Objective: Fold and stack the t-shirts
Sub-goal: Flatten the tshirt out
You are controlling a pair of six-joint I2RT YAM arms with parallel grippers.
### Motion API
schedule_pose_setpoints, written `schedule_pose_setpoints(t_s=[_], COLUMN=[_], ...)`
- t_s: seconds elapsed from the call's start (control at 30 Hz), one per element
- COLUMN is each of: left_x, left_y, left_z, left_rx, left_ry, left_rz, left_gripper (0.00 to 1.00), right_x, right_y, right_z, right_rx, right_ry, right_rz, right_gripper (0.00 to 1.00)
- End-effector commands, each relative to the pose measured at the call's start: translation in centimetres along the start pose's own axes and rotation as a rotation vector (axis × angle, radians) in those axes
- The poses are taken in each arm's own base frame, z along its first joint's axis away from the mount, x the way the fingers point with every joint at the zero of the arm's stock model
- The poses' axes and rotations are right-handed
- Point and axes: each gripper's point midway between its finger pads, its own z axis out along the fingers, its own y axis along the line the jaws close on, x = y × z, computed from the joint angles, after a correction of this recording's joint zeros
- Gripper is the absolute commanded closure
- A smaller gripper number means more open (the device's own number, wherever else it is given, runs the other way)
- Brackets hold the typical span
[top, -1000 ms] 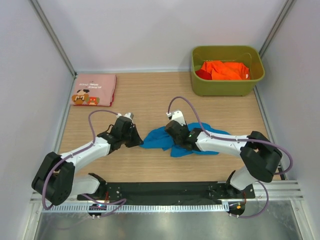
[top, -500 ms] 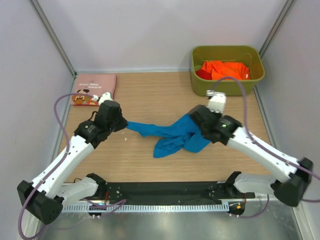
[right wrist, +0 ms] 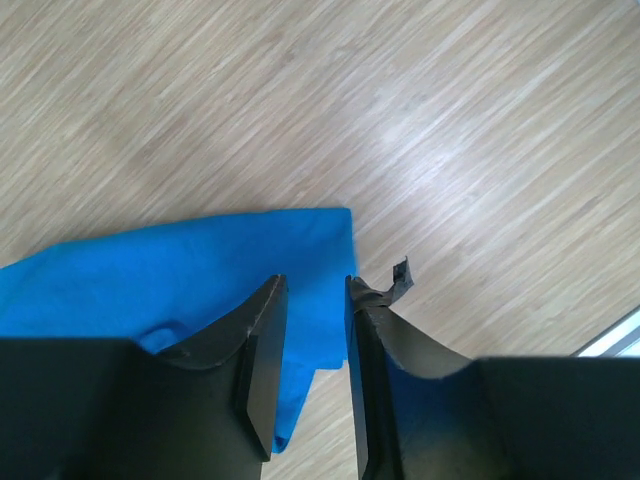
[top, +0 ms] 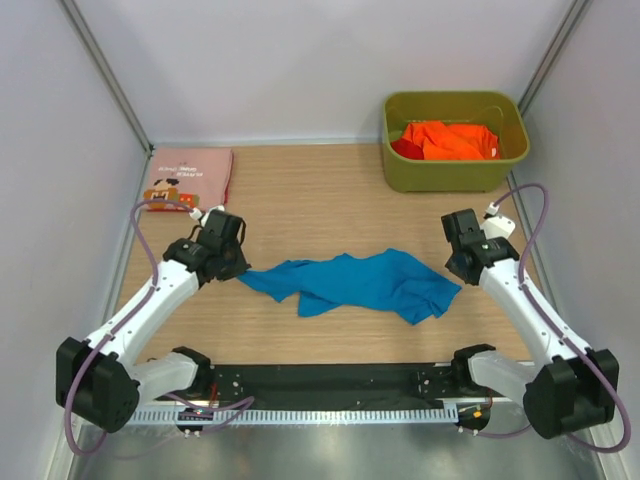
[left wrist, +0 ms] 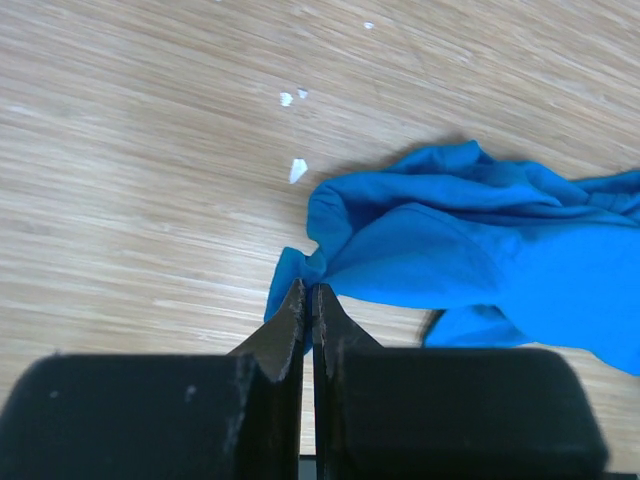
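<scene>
While the left gripper [top: 238, 271] is clamped tight on the left-hand tip of the soft bright blue cloth t-shirt [top: 370, 285], the right gripper [top: 459, 268] sits at the shirt's other end with its fingers a little apart. From the right wrist view they aren't pinching anything, the blue corner just lies flat on the wood under them. The left wrist view shows the black fingers [left wrist: 290, 325] pressed together with a crumpled bit of blue edge caught at the tips.

The shirt itself is stretched sideways across the middle of the light wooden table [top: 300, 190], pretty wrinkled, not folded. A folded pink t-shirt with brown cartoon print [top: 185, 178] sits at the far left corner. The olive-green plastic bin [top: 455, 178] at the far right has a plain orange t-shirt [top: 450, 140] and a bit of a red t-shirt [top: 403, 150] in it.
</scene>
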Motion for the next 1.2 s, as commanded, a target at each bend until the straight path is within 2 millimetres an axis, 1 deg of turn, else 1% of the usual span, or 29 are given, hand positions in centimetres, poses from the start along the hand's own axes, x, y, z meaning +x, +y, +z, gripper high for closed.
schedule_pose_setpoints(t_s=[0.0,0.03,0.1,0.13,0.17,0.2,0.23,0.27,0.33,0.37,0.4,0.43,0.5,0.53,0.6,0.63,0.67,0.7,0.73,0.77,0.8,0.83,0.87,0.93,0.97,1.03,1.07,1.13,1.17], left_x=[-0.5,-0.3,-0.2,-0.1,-0.1,0.0,0.1,0.1,0.0,-0.3,-0.5,-0.8,-1.6,-1.8,-2.4,-2.5,-2.7,-2.7,-2.6,-2.7,-2.8,-2.8,-2.9,-2.9,-3.0,-3.1,-3.0,-2.9,-2.9], left_y=[-2.3,-2.4,-2.1,-1.9,-1.8,-1.8,-1.8,-1.9,-1.7,-1.8,-1.8,-1.7,-1.7,-1.8,-1.4,-1.0,-0.8,-0.4,-0.1,0.2,0.8,1.3,1.6,2.1,2.0,2.1,2.3,2.5,2.5], left_z=[-0.2,-0.1,0.1,0.4,0.5,0.6,0.9,1.0,1.3,1.2,1.3,1.2,0.9,0.8,0.4,0.3,0.1,0.1,0.0,0.0,-0.1,-0.1,-0.2,-0.2,-0.3,-0.3,-0.2,0.0,0.1], left_rx=[0.118,0.12,0.111,0.102,0.096,0.094,0.088,0.087,0.07,0.066,0.058,0.052,0.042,0.045,0.032,0.024,0.023,0.013,0.007,-0.004,-0.023,-0.043,-0.058,-0.081,-0.08,-0.083,-0.09,-0.108,-0.109], left_ry=[0.008,0.011,0.008,0.008,0.011,0.013,0.024,0.025,0.029,0.022,0.02,0.013,-0.003,-0.008,-0.03,-0.033,-0.042,-0.044,-0.042,-0.045,-0.057,-0.058,-0.064,-0.074,-0.077,-0.084,-0.083,-0.075,-0.072], left_rz=[0.005,0.007,0.009,0.01,0.012,0.013,0.016,0.017,0.018,0.019,0.018,0.015,0.008,0.006,-0.005,-0.009,-0.012,-0.017,-0.017,-0.018,-0.012,-0.008,-0.006,-0.006,-0.008,-0.01,-0.008,-0.004,0.0], left_gripper=[1.0,1.0,1.0,1.0,1.0,1.0,1.0,1.0,1.0,1.0,1.0,1.0,1.0,1.0,1.0,1.0,1.0,1.0,1.0,1.0,1.0,1.0,1.0,1.0,1.0,1.0,1.0,1.0,1.0], right_x=[-1.8,-1.7,-1.2,-0.5,0.8,1.0,1.5,2.8,3.8,4.8,4.8,5.0,5.4,5.5,6.0,6.4,6.6,6.1,5.9,5.0,3.9,3.1,1.7,0.2,-1.0,-2.1,-3.1,-3.9,-4.8], right_y=[2.8,2.9,2.6,3.2,3.0,3.0,2.8,2.1,1.7,1.3,1.8,1.7,0.7,0.7,0.2,0.0,-0.4,-0.2,-0.2,0.2,-0.1,-0.1,0.4,0.8,1.6,2.3,3.0,3.4,4.1], right_z=[-1.0,-1.2,-1.8,-2.0,-1.6,-1.8,-1.6,-1.0,-1.0,-0.5,-0.4,-0.1,1.4,1.6,2.8,3.5,4.0,4.3,4.5,4.3,4.1,3.8,3.3,2.7,2.3,2.2,2.0,2.2,1.9], right_rx=[-0.083,-0.08,-0.085,-0.118,-0.117,-0.144,-0.137,-0.113,-0.114,-0.108,-0.138,-0.132,-0.057,-0.048,-0.003,0.021,0.041,0.035,0.045,0.035,0.052,0.054,0.032,0.013,-0.025,-0.054,-0.077,-0.072,-0.089], right_ry=[0.013,0.023,0.044,0.081,0.113,0.109,0.118,0.138,0.159,0.175,0.171,0.17,0.144,0.15,0.137,0.14,0.127,0.102,0.092,0.069,0.031,0.009,-0.026,-0.07,-0.104,-0.14,-0.168,-0.186,-0.204], right_rz=[0.086,0.147,0.203,0.241,0.248,0.271,0.286,0.297,0.309,0.294,0.291,0.282,0.251,0.244,0.224,0.211,0.202,0.19,0.176,0.178,0.167,0.155,0.17,0.167,0.186,0.185,0.18,0.16,0.145], right_gripper=[0.63,0.61,0.6,0.58,0.58,0.58,0.58,0.58,0.62,0.63,0.64,0.64,0.63,0.61,0.59,0.6,0.62,0.68,0.84,0.93,0.99,0.99,0.99,0.99,0.99,0.99,0.99,0.99,0.99])
